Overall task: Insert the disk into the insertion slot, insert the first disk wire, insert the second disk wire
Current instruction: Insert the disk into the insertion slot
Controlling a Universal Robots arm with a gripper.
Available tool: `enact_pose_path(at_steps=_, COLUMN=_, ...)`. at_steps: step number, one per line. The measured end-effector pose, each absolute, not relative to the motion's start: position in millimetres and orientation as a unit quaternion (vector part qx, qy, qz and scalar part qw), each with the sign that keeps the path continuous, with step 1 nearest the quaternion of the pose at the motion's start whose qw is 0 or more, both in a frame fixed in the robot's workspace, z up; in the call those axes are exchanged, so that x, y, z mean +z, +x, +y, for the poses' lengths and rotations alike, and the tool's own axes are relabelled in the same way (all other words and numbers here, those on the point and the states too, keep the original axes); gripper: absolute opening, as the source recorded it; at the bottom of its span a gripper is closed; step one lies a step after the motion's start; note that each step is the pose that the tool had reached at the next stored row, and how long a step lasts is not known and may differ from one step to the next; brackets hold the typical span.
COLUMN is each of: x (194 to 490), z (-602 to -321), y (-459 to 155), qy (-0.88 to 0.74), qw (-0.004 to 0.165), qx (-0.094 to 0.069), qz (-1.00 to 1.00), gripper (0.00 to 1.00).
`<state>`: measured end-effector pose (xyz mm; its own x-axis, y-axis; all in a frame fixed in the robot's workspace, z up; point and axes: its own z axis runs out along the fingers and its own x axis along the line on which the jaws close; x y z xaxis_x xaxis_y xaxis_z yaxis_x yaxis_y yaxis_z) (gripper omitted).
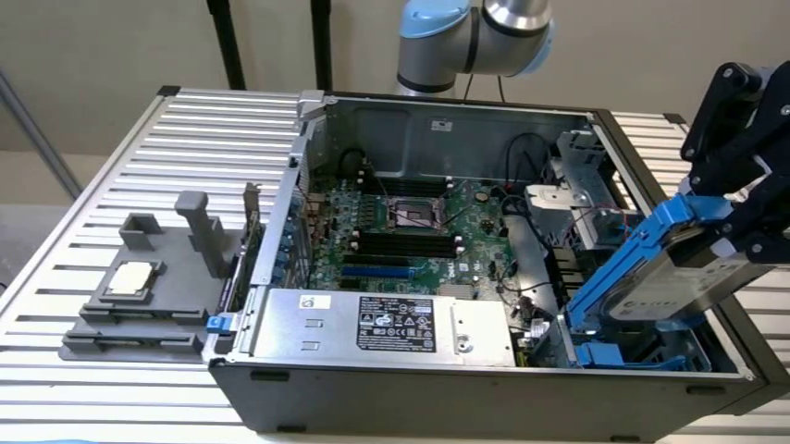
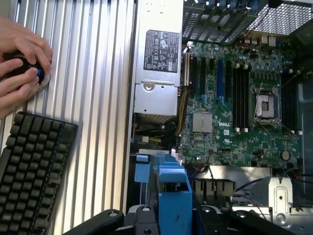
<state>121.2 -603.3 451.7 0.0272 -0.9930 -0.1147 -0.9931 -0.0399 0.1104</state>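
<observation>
The gripper (image 1: pixel 745 242) is pinching the disk (image 1: pixel 676 277), a flat silver-grey drive in a bright blue plastic frame. The disk hangs tilted, its lower end at the blue-railed slot (image 1: pixel 617 356), in the computer case (image 1: pixel 494 393) on the exterior view's right.

A plain tan wall (image 1: pixel 99 46) stood behind a big silver table (image 1: pixel 111 157) with long ridges. Two black poles (image 1: pixel 228 46) rose by the wall. The floor (image 1: pixel 28 250) was pale grey. A black keyboard (image 2: pixel 29 171) lay on the table.
</observation>
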Motion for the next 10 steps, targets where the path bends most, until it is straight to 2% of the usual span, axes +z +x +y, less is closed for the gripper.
enact_pose_path(at_steps=5, x=451.7, z=-591.9, y=122.3, qy=-0.717, qw=0.001, qx=0.081, qz=0.693, gripper=0.32)
enact_pose_path(at_steps=10, x=451.7, z=-594.7, y=123.7, qy=-0.717, qw=0.002, qx=0.082, qz=0.692, gripper=0.32)
